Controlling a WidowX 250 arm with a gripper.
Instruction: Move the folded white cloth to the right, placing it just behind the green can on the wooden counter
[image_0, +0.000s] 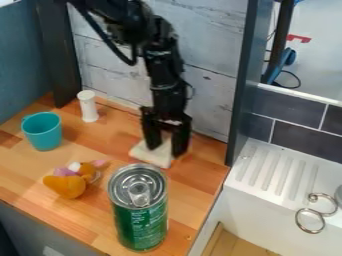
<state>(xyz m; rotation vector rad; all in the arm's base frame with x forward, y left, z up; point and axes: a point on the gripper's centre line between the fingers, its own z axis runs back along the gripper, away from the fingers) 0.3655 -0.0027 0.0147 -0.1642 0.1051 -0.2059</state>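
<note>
The black gripper (165, 148) points down at the back of the wooden counter, near the white plank wall. Its two fingers stand apart, open, with part of a white, flat, cloth-like piece (151, 154) between and in front of them. Whether they touch this piece cannot be made out. The fingers hide some of its back and right side. In front of it stands a green can (141, 220) with a silver top, upright. An orange and purple plush-like toy (67, 185) lies to the left of the can.
A teal cup (43, 132) stands at the left, and a white cylindrical shaker (88, 106) near the back wall. Dark upright posts flank the counter's back. To the right are a white sink with a ridged drainboard (280, 172) and metal rings (310, 221).
</note>
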